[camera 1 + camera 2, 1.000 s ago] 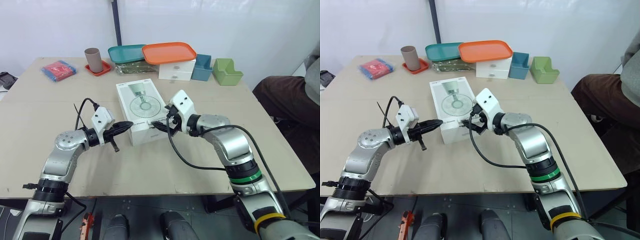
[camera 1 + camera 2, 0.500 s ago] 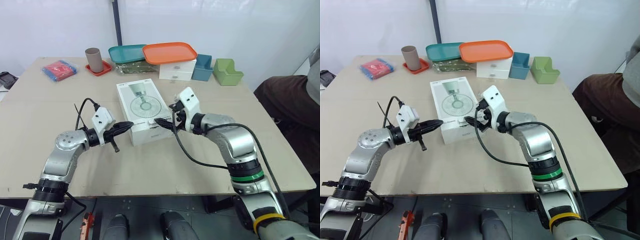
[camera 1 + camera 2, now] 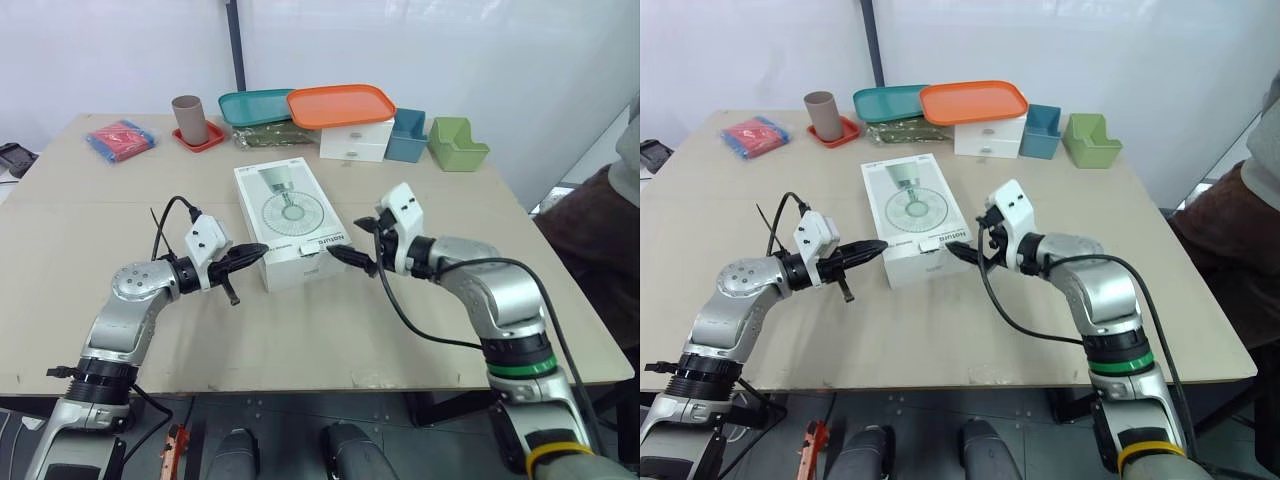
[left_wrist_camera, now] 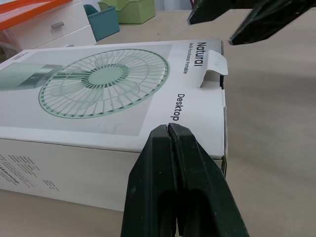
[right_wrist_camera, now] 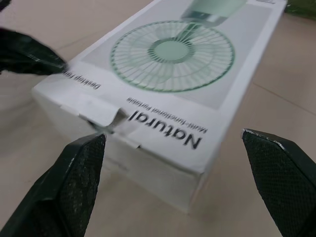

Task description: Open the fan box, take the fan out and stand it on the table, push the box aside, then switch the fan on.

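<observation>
**Fan box flat on the table, shut claw at one near corner, open claw beside the other**

The white fan box point(image 3: 285, 215) is seen lying flat near the middle of the table point(image 3: 400, 330), with the printed fan picture facing up and one short end turned towards the robot. At the top edge of that near end a small tuck tab point(image 4: 215, 68) is bent up from the lid; the rest of the end flap is seen closed.

The left gripper point(image 3: 255, 250) is held with its two black fingers pressed together, nothing between them. Its tips are placed at the top edge of the box's near left corner, beside the printed word "Desktop". Whether they press on the cardboard cannot be told.

The right gripper point(image 3: 348, 258) is held with its fingers spread wide and empty. It is placed just beside the near right corner of the box, close to the raised tab but apart from it.

Along the far edge of the table are found a brown cup point(image 3: 186, 119) on a red coaster point(image 3: 200, 139), a teal tray point(image 3: 252, 106), an orange tray point(image 3: 338, 105) on a white drawer unit point(image 3: 355, 140), a blue bin point(image 3: 405, 135) and a green bin point(image 3: 455, 145). A red and blue packet point(image 3: 120, 135) lies at the far left corner. A seated person's leg point(image 3: 600, 230) is seen at the right edge.
</observation>
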`<state>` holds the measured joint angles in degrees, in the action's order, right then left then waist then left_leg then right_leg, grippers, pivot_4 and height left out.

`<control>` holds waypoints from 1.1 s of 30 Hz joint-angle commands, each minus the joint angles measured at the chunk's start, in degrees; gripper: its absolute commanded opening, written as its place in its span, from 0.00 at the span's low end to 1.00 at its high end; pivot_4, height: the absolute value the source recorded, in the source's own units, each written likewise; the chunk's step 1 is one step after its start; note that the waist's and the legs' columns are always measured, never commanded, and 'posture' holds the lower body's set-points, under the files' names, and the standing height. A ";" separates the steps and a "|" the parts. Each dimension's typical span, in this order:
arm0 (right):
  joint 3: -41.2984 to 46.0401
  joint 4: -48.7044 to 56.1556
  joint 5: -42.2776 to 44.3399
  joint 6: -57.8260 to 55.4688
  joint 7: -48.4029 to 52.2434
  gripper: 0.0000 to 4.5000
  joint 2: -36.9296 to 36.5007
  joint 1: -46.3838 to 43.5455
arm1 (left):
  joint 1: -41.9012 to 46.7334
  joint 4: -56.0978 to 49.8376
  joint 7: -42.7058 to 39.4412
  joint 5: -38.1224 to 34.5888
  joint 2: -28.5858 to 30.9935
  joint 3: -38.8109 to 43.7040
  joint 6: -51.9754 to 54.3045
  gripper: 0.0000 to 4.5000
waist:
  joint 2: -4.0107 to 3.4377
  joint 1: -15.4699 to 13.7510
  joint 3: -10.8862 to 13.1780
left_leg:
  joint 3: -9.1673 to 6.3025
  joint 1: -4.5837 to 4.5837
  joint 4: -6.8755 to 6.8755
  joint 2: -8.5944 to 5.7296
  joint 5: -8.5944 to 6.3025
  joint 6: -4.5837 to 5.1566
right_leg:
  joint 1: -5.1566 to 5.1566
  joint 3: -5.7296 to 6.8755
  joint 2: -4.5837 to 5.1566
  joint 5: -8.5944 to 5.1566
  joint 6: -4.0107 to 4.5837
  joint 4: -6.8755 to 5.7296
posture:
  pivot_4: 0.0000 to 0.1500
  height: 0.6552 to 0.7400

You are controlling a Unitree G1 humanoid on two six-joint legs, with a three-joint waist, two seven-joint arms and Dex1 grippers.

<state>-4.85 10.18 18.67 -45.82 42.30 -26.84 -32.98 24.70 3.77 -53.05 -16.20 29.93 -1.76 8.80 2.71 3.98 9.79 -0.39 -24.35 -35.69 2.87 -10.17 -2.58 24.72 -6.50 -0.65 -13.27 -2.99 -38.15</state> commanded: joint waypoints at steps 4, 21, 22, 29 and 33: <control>-0.34 3.46 1.28 2.28 2.26 1.00 -1.57 1.34 | -0.91 0.82 -0.81 1.38 0.03 -2.06 0.52 0.02 | 0.00 0.04 0.00 | 0.00 0.03 -0.01 0.00 0.00 0.00 | 0.00 0.00 -0.01 -0.01 0.11 0.00 | 1.00 1.00; -3.95 4.02 0.13 3.83 3.08 1.00 -3.02 4.53 | 1.82 5.01 -1.96 2.14 1.50 -0.68 -1.92 0.02 | -0.01 0.12 -0.01 | 0.00 0.28 -0.05 0.00 0.00 0.00 | -0.29 0.00 -0.01 -0.10 0.27 0.00 | 1.00 1.00; -4.24 4.12 -0.08 3.99 3.07 1.00 -3.22 4.82 | 2.08 5.47 -2.12 2.27 1.64 -0.63 -2.24 0.02 | 0.00 0.13 -0.01 | 0.00 0.29 -0.05 0.00 0.00 0.00 | -0.30 0.00 -0.01 -0.10 0.27 0.00 | 1.00 1.00; -4.87 12.22 2.79 2.97 6.85 1.00 -7.65 11.03 | 4.86 9.61 -3.43 3.13 2.46 -0.42 -4.53 0.02 | 0.01 0.09 -0.04 | -0.01 0.32 -0.04 0.02 0.01 0.00 | -0.34 0.02 -0.01 -0.12 0.29 0.00 | 1.00 1.00; -4.67 16.35 4.87 2.17 8.70 1.00 -10.16 13.91 | 5.72 11.29 -3.79 3.47 2.39 -0.58 -5.74 0.02 | -0.02 0.17 -0.02 | 0.02 0.28 -0.04 0.01 0.00 0.00 | -0.31 -0.01 0.00 -0.13 0.28 0.01 | 1.00 1.00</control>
<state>-11.00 22.87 22.16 -43.91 50.09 -36.31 -18.65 30.22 13.55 -56.74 -14.13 31.93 -1.87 3.18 2.68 4.15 9.77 -0.37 -24.06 -35.73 2.89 -10.17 -2.58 24.41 -6.51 -0.65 -13.40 -2.71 -38.14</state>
